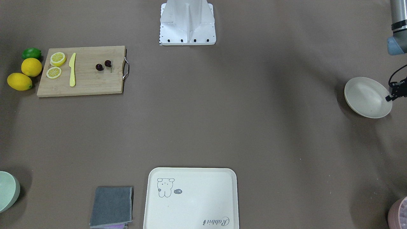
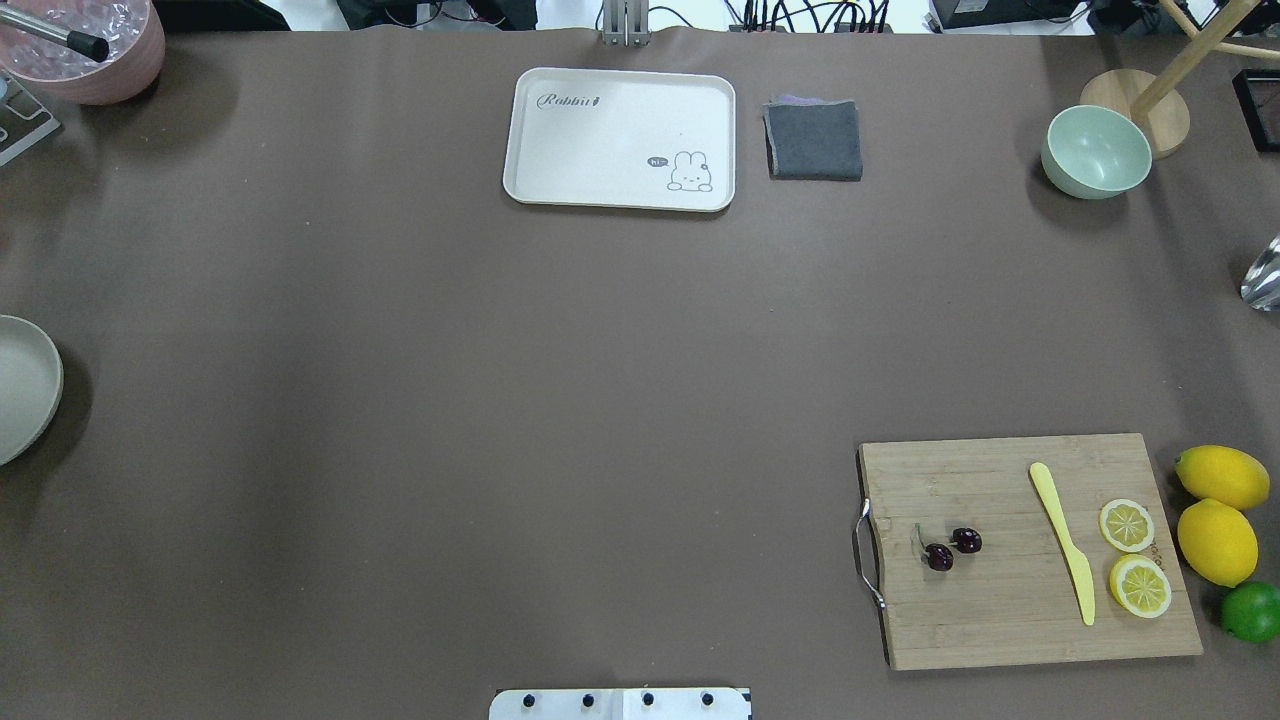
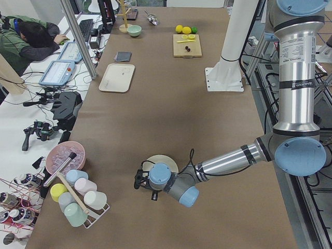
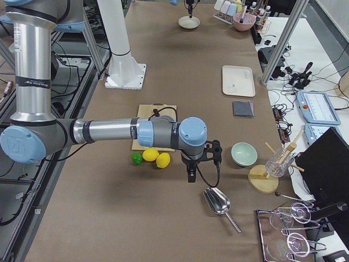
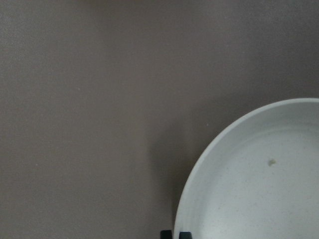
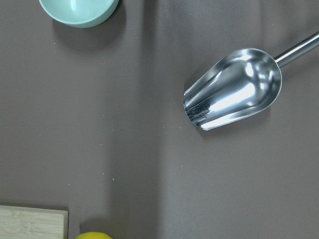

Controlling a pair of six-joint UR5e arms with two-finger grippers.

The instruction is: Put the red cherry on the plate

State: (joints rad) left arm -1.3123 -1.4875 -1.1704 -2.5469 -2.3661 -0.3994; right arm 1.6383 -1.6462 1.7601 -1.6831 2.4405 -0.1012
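Not started: cherry unpicked, plate empty.
The cherry pair (image 1: 103, 65) is seen lying on the wooden board (image 1: 82, 82), well apart from the plate (image 1: 367, 97). The cherries are glossy, dark and round on thin stems; the plate is matte cream, shallow and raised-rimmed. The left gripper (image 5: 175, 234) is hung over the plate's edge, tips nearly pressed together, the rim pinched between them. The right gripper (image 4: 191, 174): spread wide.

Plate (image 5: 205, 169): cream-white, round, fills lower-right corner (only part of rim & well in frame).
Speck (image 5: 271, 162): tiny pale mark on plate's inner surface.
Table (image 5: 89, 99): plain brown cover, left & top.
Shadow (image 5: 162, 169): dark band beside rim.
Left gripper (image 5: 175, 234): two dark tips at btm edge, close together, at plate's rim.
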